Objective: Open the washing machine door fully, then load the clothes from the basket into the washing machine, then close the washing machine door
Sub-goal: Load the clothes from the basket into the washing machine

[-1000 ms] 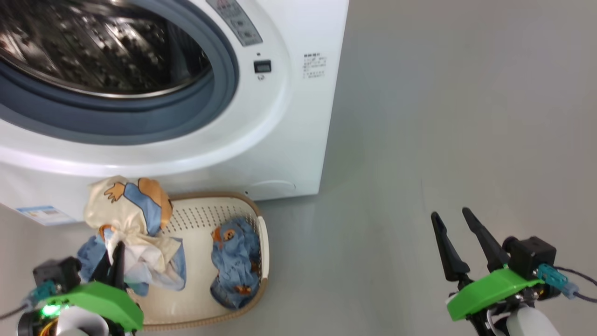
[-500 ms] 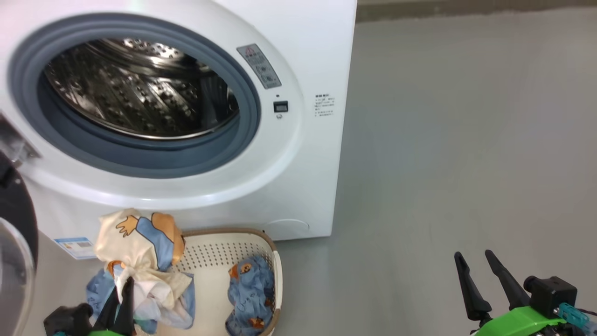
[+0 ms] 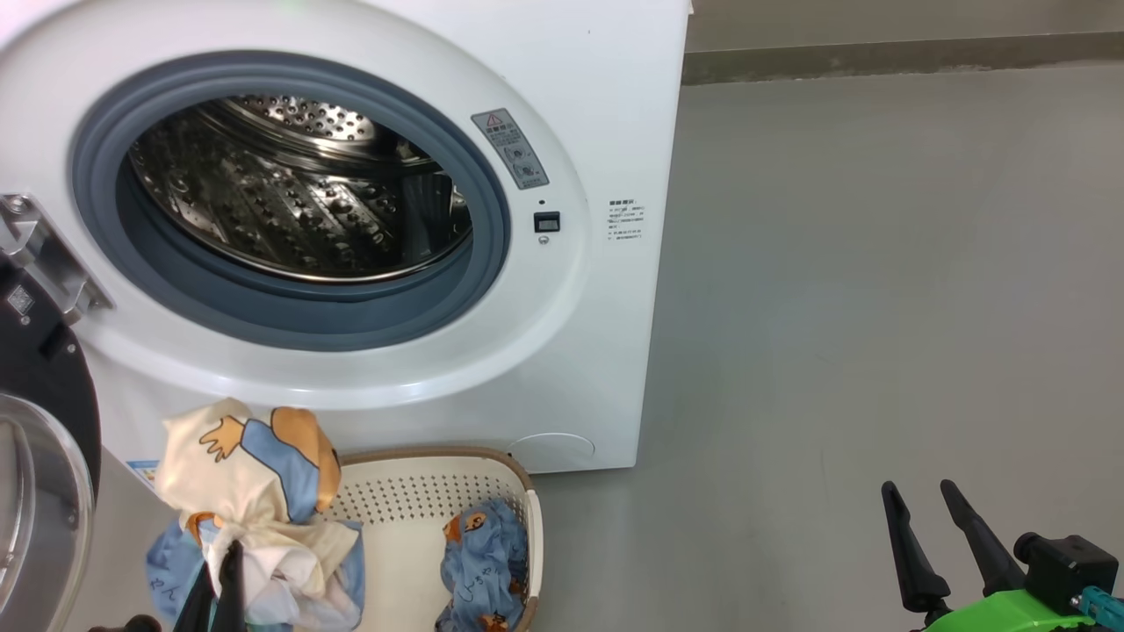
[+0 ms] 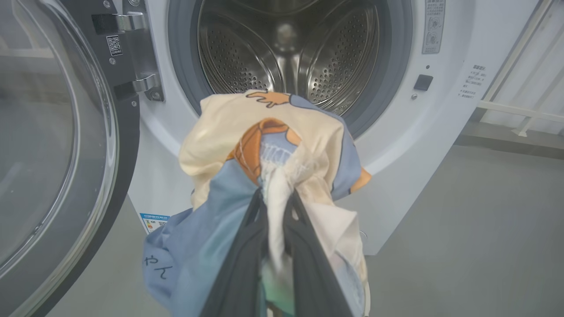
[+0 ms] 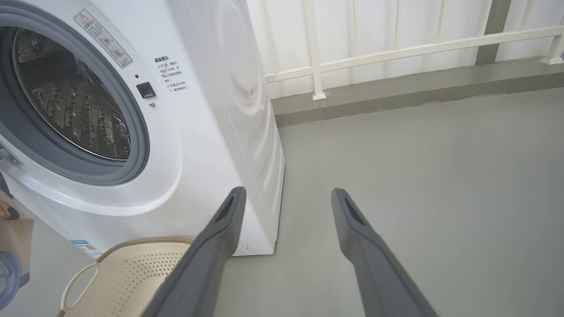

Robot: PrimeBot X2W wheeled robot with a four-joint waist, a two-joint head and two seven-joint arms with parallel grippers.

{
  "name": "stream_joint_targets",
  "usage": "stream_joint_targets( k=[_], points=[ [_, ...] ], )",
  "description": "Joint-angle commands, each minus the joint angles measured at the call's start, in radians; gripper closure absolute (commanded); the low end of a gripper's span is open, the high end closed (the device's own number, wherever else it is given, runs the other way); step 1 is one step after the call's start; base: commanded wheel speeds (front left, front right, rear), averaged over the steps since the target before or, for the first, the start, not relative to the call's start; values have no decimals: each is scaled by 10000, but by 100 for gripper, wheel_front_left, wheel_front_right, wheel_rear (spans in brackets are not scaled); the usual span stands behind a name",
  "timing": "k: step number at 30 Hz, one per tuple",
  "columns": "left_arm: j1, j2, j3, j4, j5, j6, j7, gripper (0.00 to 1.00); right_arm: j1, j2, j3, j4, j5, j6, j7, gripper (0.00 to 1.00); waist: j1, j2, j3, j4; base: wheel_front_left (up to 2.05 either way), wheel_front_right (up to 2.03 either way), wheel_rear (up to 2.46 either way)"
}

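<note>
The left gripper (image 4: 273, 200) has its fingers pinched tight on a bunch of cream and blue clothes (image 4: 264, 141), held over the left end of the basket (image 3: 421, 458), below the open drum (image 3: 290, 211) of the washing machine (image 3: 606, 351). The door (image 4: 66, 154) stands swung wide at the left, and another blue garment (image 3: 483, 562) lies at the basket's right end. The right gripper (image 3: 918, 490) hangs over the floor (image 3: 834, 307) well to the right, fingers spread and empty.

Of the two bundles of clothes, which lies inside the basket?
The small blue bundle at the basket's right end; the bigger cream-and-blue one hangs from the left gripper.
</note>
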Motion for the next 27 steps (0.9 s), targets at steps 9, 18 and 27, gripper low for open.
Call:
stream_joint_targets(
  k=[9, 18, 27],
  points=[
    [191, -169, 556, -961, 298, 55, -137, 100, -36, -55, 95, -468, -79, 16, -118, 0, 1, 0, 104, -102, 0, 0, 0],
    [152, -222, 505, -1098, 389, 55, -137, 100, -28, -50, 37, -587, -179, 16, -118, 0, 1, 0, 168, -73, 0, 0, 0],
    [-183, -190, 442, -1028, 300, 55, -137, 100, -137, -18, 48, -660, -199, 16, -118, 0, 1, 0, 438, -69, 0, 0, 0]
  ],
)
